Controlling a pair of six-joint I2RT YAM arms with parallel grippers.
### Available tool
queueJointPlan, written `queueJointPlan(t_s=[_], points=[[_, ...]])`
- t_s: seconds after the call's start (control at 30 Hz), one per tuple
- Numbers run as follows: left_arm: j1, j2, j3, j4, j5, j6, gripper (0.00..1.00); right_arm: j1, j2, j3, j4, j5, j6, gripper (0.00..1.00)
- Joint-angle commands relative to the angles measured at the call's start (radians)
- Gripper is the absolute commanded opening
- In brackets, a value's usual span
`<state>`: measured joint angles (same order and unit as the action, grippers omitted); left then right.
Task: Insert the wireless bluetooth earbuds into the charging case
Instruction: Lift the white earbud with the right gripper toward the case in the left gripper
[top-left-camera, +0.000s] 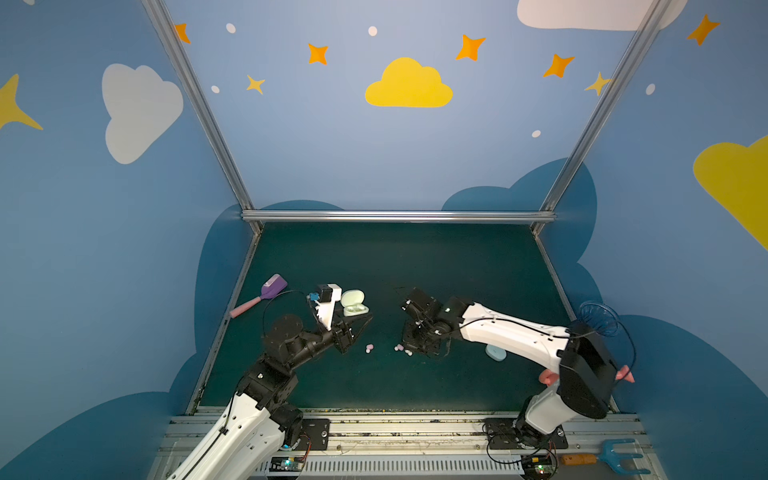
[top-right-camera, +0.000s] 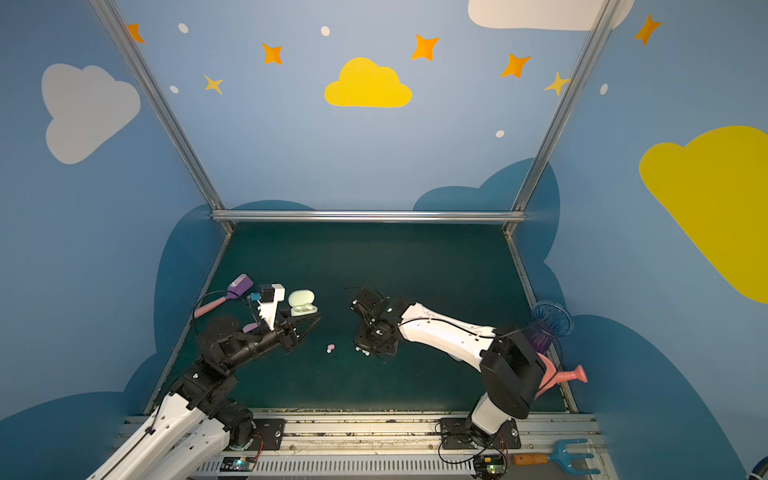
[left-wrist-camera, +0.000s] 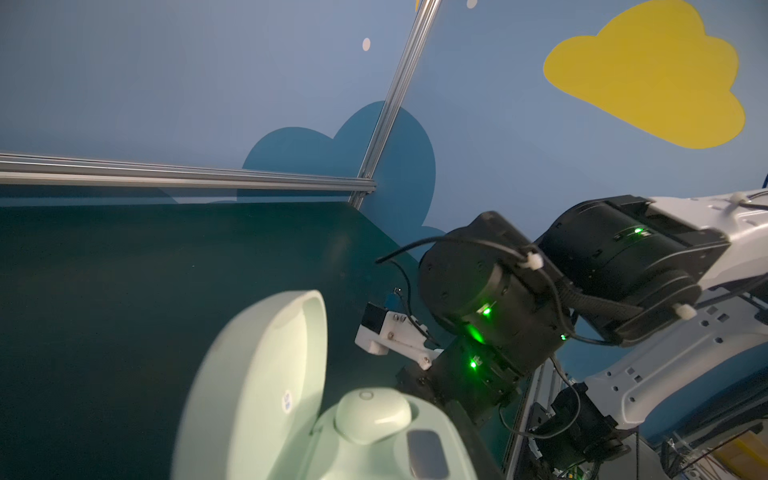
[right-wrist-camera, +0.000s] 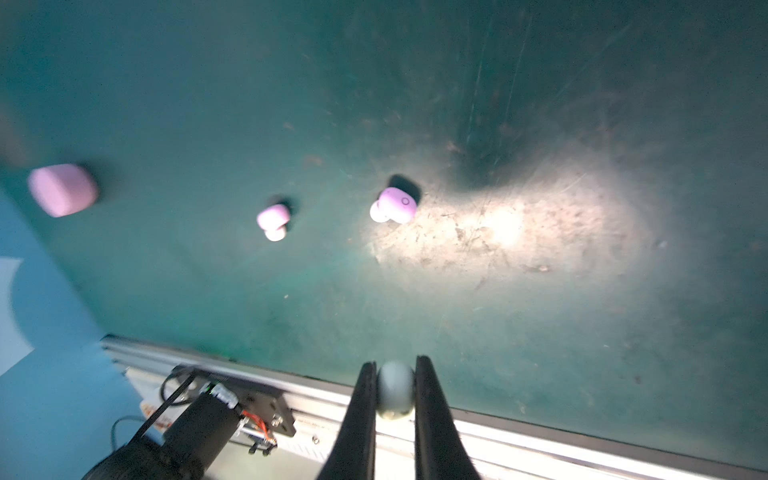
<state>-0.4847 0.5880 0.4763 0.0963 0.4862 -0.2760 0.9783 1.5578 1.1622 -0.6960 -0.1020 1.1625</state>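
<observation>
In the right wrist view the right tool (right-wrist-camera: 395, 374) sits at the lower middle of the frame, its two black fingers clamped on a whitish-mint earbud (right-wrist-camera: 395, 388). I judge the narrow pinch across the bean keeps its underside free to drop into a socket. On the green tabletop (right-wrist-camera: 540, 332) a pink earbud (right-wrist-camera: 395, 205) lies near the centre in the lamp's glare. A second pink earbud (right-wrist-camera: 272, 220) lies left of it, and a closed pink case (right-wrist-camera: 62, 189) is blurred at the left edge. The left wrist view shows none of those. Here the mint charging case (left-wrist-camera: 257, 374) fills the lower left, lid swung open, with a seated earbud (left-wrist-camera: 372, 415) in its base. Beside that is a greyish recess (left-wrist-camera: 428, 455) that I take for the free socket. The right arm (left-wrist-camera: 498, 291) crowds the right of the frame. My left fingers are outside this frame. In both top views the left tool (top-left-camera: 365, 321) reaches to just below the case base, probably to steady it for the insert. Its jaws are too thin and dark to read, so I cannot tell whether they grip. The right tool hangs well apart from that case, right of it, above the loose pink buds. Only a top view shows a blue case (top-left-camera: 495, 353) beside the right forearm and a purple scoop (top-left-camera: 272, 289) at mid-left.
</observation>
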Motion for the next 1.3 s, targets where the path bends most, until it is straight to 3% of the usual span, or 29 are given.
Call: queueJointPlan(t_s=[0.0, 0.43, 0.67, 0.9, 1.03, 1.27], points=[[-0.011, 0.038, -0.015, 0.095, 0.056, -0.017, 0.13, -0.023, -0.096, -0.020, 0.012, 0.041, -0.069, 0.11], [-0.190, 0.237, -0.015, 0.242, 0.039, 0.147, 0.12, -0.091, -0.414, -0.040, 0.018, 0.029, -0.198, 0.11], [-0.237, 0.377, 0.025, 0.377, 0.063, 0.210, 0.12, -0.094, -0.530, 0.010, 0.017, -0.003, -0.253, 0.11], [-0.273, 0.528, 0.089, 0.548, 0.122, 0.222, 0.11, -0.081, -0.572, 0.036, 0.077, -0.055, -0.271, 0.11], [-0.287, 0.634, 0.111, 0.716, 0.150, 0.165, 0.11, -0.065, -0.572, 0.029, 0.144, -0.077, -0.270, 0.11], [-0.340, 0.749, 0.162, 0.860, 0.186, 0.122, 0.10, -0.049, -0.573, 0.029, 0.167, -0.077, -0.271, 0.11]])
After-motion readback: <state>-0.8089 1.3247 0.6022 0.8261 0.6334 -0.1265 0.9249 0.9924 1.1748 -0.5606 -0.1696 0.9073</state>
